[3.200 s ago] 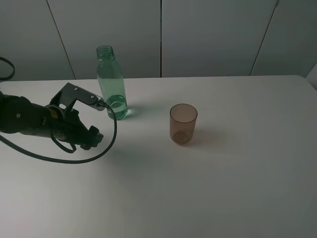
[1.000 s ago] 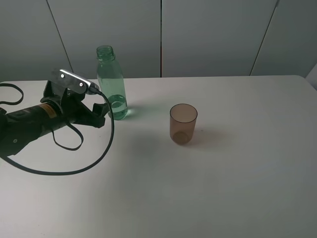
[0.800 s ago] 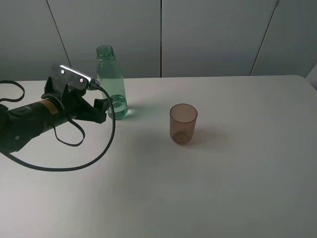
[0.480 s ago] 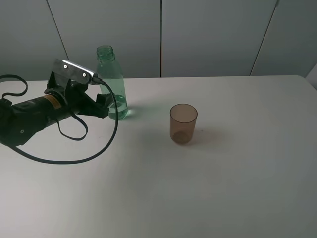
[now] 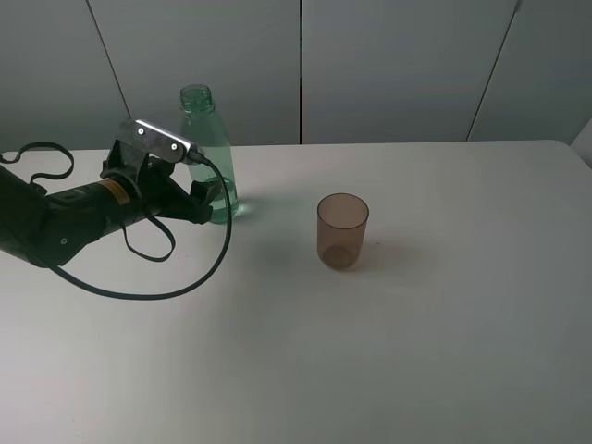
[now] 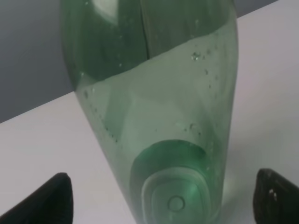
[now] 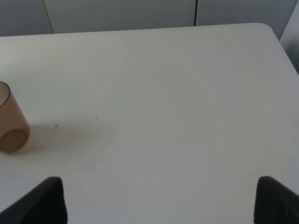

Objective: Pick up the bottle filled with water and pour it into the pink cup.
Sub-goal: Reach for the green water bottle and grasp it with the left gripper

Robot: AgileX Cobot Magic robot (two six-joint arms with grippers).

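**Left gripper closing in on the bottle**

The left gripper (image 5: pixel 209 198) is now sitting at the lower part of the bottle (image 5: pixel 205 125). About three seconds ago it was hanging well short of it, nearer the front of the table (image 5: pixel 416 351). Over the last second it has been creeping rightward and back, from just beside the bottle to around its base. The black cable (image 5: pixel 176 287) has swung along with the arm and is now hanging in a loop above the table in front of it. The bottle and the cup (image 5: pixel 342 231) are standing exactly where they stood before.

The left wrist view is showing the bottle filling the space between the two black fingertips (image 6: pixel 46 203). Its jaws are spread wide, one on each side of the base, with a strip of white table showing between each tip and the green plastic (so nothing is being squeezed). The bottle is standing upright near the back edge, uncapped, with water filling only its lower part.

The cup is standing upright and well apart from the bottle, to its right and a little nearer the front.

The right gripper (image 7: pixel 163 200) is appearing only in its own wrist view. Its jaws are spread apart over bare table and holding nothing, with the cup off to one side.
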